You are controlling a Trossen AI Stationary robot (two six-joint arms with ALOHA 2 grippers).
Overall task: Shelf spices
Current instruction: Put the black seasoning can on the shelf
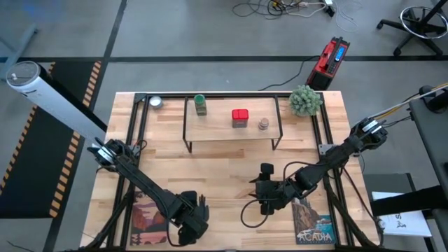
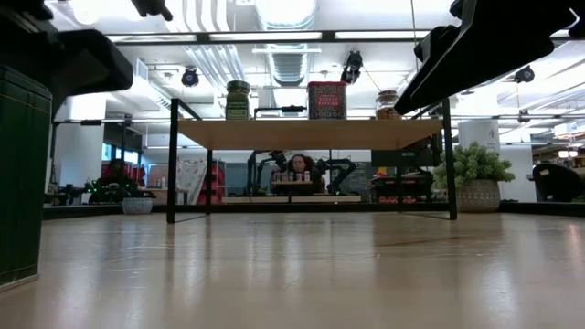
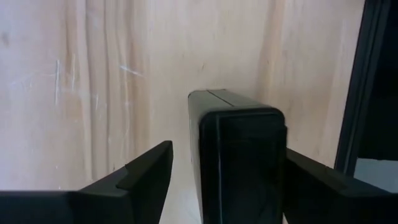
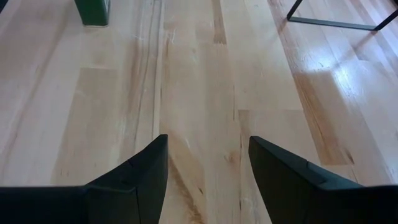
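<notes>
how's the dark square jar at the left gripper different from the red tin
The dark square jar stands on the bare table near the front edge; the red tin sits up on the shelf board. The jar sits between the open fingers of the left gripper, with a gap visible on one side; the tin has no gripper near it. The jar looks dark green-grey; the tin is bright red. Both are upright and square-sided.

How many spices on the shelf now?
3 on the shelf: green-capped bottle at its left, red tin in the middle, beige jar at its right. The dark jar is off it, between the left gripper's fingers.
</notes>
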